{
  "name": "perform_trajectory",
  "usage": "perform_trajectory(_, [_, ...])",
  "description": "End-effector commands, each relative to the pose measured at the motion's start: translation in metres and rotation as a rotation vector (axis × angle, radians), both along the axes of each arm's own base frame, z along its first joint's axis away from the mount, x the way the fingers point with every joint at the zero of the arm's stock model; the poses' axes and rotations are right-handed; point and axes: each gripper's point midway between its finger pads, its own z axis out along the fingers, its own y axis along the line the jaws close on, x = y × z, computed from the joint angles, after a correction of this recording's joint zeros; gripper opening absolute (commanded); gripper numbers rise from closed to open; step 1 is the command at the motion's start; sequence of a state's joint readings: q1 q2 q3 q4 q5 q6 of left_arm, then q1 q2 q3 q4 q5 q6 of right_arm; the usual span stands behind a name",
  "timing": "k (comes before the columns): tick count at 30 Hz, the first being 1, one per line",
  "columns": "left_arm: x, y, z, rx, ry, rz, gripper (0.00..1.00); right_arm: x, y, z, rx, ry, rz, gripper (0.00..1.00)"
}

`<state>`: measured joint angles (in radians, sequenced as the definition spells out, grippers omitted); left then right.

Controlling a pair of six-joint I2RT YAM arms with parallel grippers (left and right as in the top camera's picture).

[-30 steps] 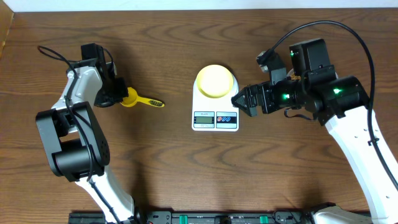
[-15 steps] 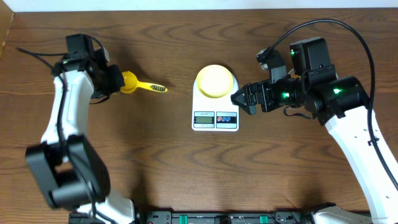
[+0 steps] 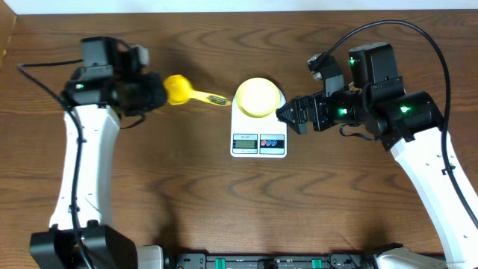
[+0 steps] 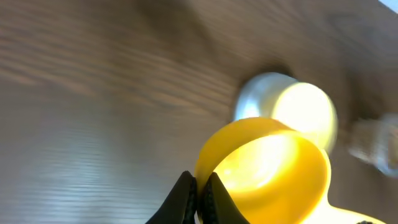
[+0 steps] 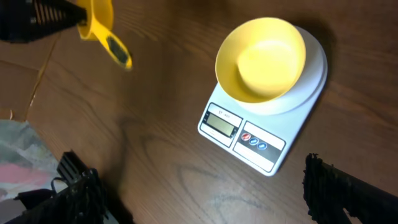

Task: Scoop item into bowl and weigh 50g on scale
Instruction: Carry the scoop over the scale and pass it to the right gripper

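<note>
One scoop (image 3: 178, 89), rim pinched in left fingers (image 4: 184, 194); handle near bowl (image 3: 258, 97); right fingers (image 5: 81, 190) spread beside scale (image 3: 258, 142)

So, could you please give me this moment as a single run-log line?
left hand: shut on yellow scoop | right hand: open, beside scale | bowl: on scale, looks empty

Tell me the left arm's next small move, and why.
Probably carry the yellow plastic measuring spoon rightward until its cup hangs over the pale yellow round bowl on the white digital scale: the left gripper is shut on its cup, left of the bowl, which looks empty.
</note>
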<state>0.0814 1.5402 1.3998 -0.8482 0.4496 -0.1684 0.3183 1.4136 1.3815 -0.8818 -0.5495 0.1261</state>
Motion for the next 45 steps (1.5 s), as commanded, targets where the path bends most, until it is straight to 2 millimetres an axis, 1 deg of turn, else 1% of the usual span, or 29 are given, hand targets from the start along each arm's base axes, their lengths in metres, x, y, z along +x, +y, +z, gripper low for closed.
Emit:
perform_trajectory(1, [-0.007,-0.048,0.013,-0.104,0.004,-0.052,0.07,-0.001,0.006,0.011,0.038,-0.014,0.014,0.99])
perform_trajectory(6, [-0.006,-0.107,0.025,-0.163,-0.034,-0.122,0.07,-0.003,0.027,0.015,0.161,0.037,0.094,0.99])
perform_trajectory(9, [-0.005,-0.135,0.035,-0.184,-0.085,-0.179,0.07,-0.004,0.036,0.011,0.206,0.080,0.132,0.99])
perform_trajectory(12, [-0.004,-0.148,0.040,-0.190,-0.116,-0.212,0.07,-0.006,0.040,0.009,0.232,0.109,0.156,0.99])
perform_trajectory(14, [-0.004,-0.149,0.041,-0.191,-0.122,-0.214,0.07,-0.008,0.042,0.010,0.249,0.115,0.169,0.97])
perform_trajectory(19, [-0.004,-0.149,0.041,-0.196,-0.121,-0.218,0.07,-0.009,0.045,0.017,0.278,0.098,0.192,0.78])
perform_trajectory(21, [-0.005,-0.152,0.043,-0.212,-0.121,-0.231,0.07,-0.008,0.046,0.019,0.282,0.090,0.195,0.66])
perform_trajectory(25, [-0.005,-0.152,0.043,-0.211,-0.123,-0.234,0.06,-0.006,0.046,0.019,0.283,0.082,0.195,0.50])
perform_trajectory(28, [-0.006,-0.152,0.043,-0.211,-0.123,-0.235,0.07,-0.005,0.046,0.020,0.285,0.073,0.196,0.31])
perform_trajectory(29, [-0.006,-0.152,0.043,-0.211,-0.122,-0.235,0.07,-0.005,0.046,0.021,0.285,0.071,0.196,0.26])
perform_trajectory(33, [-0.006,-0.152,0.043,-0.211,-0.122,-0.235,0.08,-0.003,0.045,0.020,0.278,0.065,0.189,0.26])
perform_trajectory(35, [-0.006,-0.152,0.043,-0.211,-0.123,-0.235,0.07,-0.002,0.046,0.020,0.279,0.060,0.189,0.28])
perform_trajectory(38, [-0.006,-0.152,0.043,-0.211,-0.122,-0.235,0.07,0.000,0.045,0.022,0.281,0.049,0.187,0.42])
perform_trajectory(42, [-0.007,-0.152,0.042,-0.210,-0.116,-0.234,0.07,0.008,0.039,0.020,0.267,0.037,0.152,0.42])
perform_trajectory(45, [-0.007,-0.152,0.042,-0.210,-0.116,-0.234,0.07,0.012,0.034,0.020,0.264,0.039,0.130,0.38])
